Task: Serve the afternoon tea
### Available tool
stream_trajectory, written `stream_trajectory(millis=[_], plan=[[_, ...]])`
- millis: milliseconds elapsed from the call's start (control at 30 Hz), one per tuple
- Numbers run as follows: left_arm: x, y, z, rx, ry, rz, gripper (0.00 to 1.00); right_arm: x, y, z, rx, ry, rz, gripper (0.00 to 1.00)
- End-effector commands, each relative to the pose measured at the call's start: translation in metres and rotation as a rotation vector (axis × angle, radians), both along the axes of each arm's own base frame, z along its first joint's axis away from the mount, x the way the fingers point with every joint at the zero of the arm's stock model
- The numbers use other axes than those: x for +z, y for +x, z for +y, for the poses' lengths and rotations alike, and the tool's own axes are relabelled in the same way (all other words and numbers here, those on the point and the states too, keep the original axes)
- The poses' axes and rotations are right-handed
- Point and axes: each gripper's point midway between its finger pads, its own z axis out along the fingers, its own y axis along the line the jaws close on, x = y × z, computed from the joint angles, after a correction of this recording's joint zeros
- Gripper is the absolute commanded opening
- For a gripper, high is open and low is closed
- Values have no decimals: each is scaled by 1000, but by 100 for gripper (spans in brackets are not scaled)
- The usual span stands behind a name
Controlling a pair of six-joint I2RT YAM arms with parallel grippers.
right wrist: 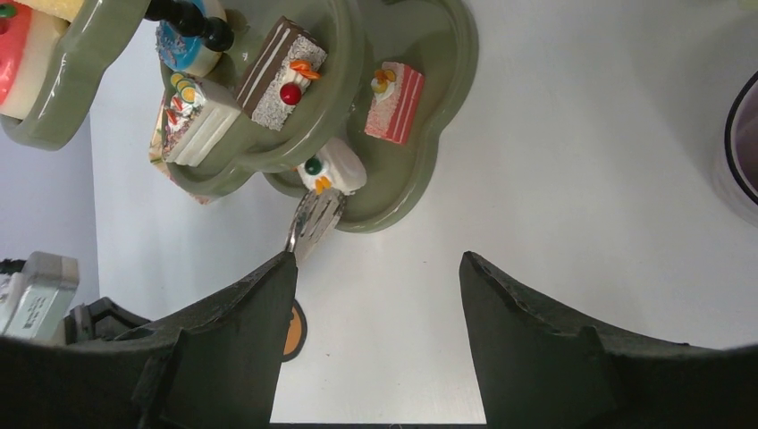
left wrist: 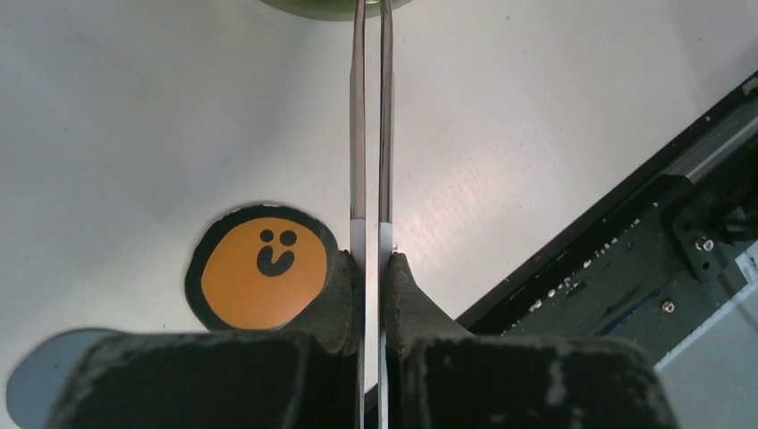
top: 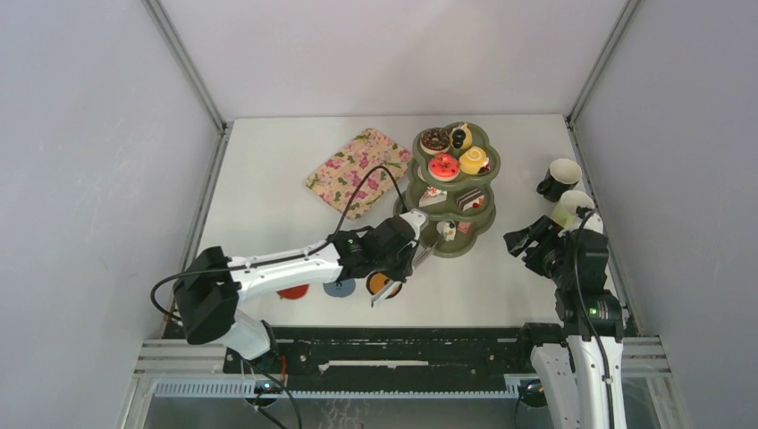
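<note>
Grey walls box in a white table (top: pixel 268 232), and the action sits near its middle. On the left gripper (left wrist: pixel 370 273) the fingers (left wrist: pixel 332 295) are pressed together on a pair of thin metal tongs (left wrist: pixel 357 134), squeezing the 2 blades almost flat against each other. The hold sits near the middle of the tongs, probably so the tool gives reach while the wrist stays out from under the tiers. Outward along the blades, toward 12 o'clock in the left wrist view, the serrated tip lies right at the white cake slice (right wrist: pixel 335 170) on the bottom tier of the olive-green stand (right wrist: pixel 438 134); I cannot tell whether it actually bites the slice. A pink slice (right wrist: pixel 395 103) shares that tier, a chocolate slice (right wrist: pixel 282 80) lies 1 tier up, and donuts (top: pixel 444 165) crown the top. Under the wrist, at 6 o'clock of the table, the orange coaster (left wrist: pixel 261 279) lies bare beside a blue coaster (top: pixel 340 288) and a red coaster (top: pixel 293 291), likely set out for cups. At 3 o'clock the right gripper (right wrist: pixel 375 268) hangs with fingers spread wide and nothing between them, near 2 mugs (top: pixel 572 207), seemingly placed to take one. At 11 o'clock lies the floral cloth (top: pixel 357 170).
</note>
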Motion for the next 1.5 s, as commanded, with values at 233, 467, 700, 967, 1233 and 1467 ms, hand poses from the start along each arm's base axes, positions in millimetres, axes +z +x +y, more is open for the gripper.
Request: stream_trajectory(millis=[233,467,700,967,1233,1467], plan=[[13,13,-24,25,-26,-12,26,20,0,-2,-11,-14,-55,76],[15,3,-14,24,-36,14,40,21,5,-1,-5,-4,-57,76],[24,-8,-8,1,-52,40,41,23,10,3,13,4,-63,76],[40,-23,24,5,-34,41,34,23,12,3,13,5,-63,76],[57,-31,59,159,-116,31,1,35,19,12,32,62,-105,76],[82,-19,82,247,-158,-65,0,34,27,14,50,59,-102,76]])
